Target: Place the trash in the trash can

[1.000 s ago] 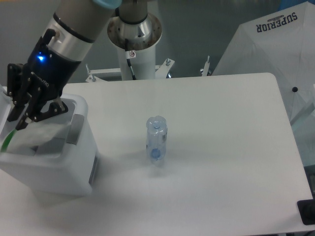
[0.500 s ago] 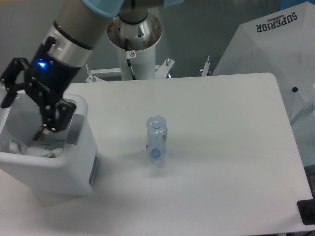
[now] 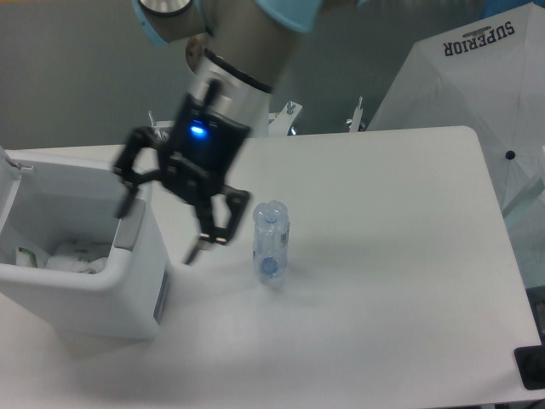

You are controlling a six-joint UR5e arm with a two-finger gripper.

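The trash can (image 3: 128,294) is a large white bin at the left edge of the table. The trash (image 3: 64,256) lies inside it, thin clear wrappers with white labels and green marks. My gripper (image 3: 159,230) hangs open just right of the bin's rim, between the bin and the bottle, with nothing between its fingers. One fingertip (image 3: 195,253) points down well above the table; the other finger (image 3: 128,196) overlaps the bin's grey handle plate (image 3: 129,230).
A clear plastic bottle (image 3: 272,243) with a blue cap stands on the table right of my gripper. A white umbrella (image 3: 477,102) stands beyond the table's right edge. A dark object (image 3: 531,366) sits at the bottom right corner.
My gripper held a wrapper over the bin, opened and dropped it inside, then swung right out of the bin toward the bottle. The bottle has not moved.
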